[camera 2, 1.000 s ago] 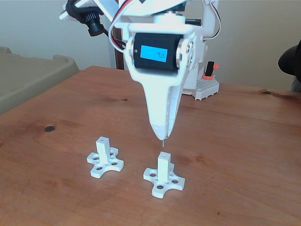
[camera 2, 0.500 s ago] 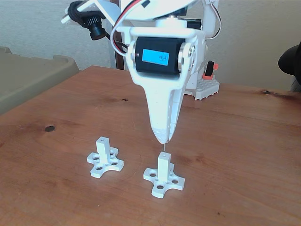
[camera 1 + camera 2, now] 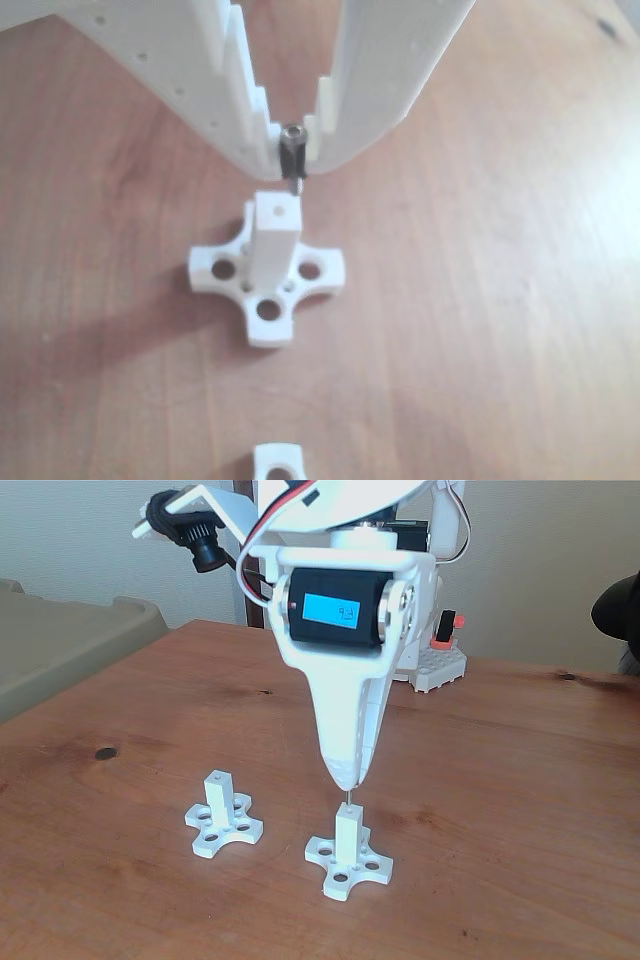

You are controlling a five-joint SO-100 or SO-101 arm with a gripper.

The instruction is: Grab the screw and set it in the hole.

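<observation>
My white gripper (image 3: 345, 778) points down at a slight tilt, shut on the screw (image 3: 294, 172). The dark socket head is pinched between the fingertips (image 3: 262, 140) and the silvery shank hangs below them. Under it stands a white post (image 3: 347, 832) on a cross-shaped base (image 3: 268, 285). The hole (image 3: 278, 211) shows as a small dot in the post's square top face. In the other view the screw tip sits just above the far right edge of that face, slightly off the hole. In the fixed view the screw tip (image 3: 347, 799) is nearly at the post's top; I cannot tell whether it touches.
A second white post (image 3: 221, 798) on its own cross base stands to the left on the wooden table (image 3: 500, 810); its edge (image 3: 277, 462) shows low in the other view. A white block with an orange part (image 3: 440, 658) stands behind the arm. A beige bin (image 3: 60, 640) lies at far left.
The gripper has come down a little with the screw, bringing the tip closer to the post's top. Most of that drop came before the last half second.
</observation>
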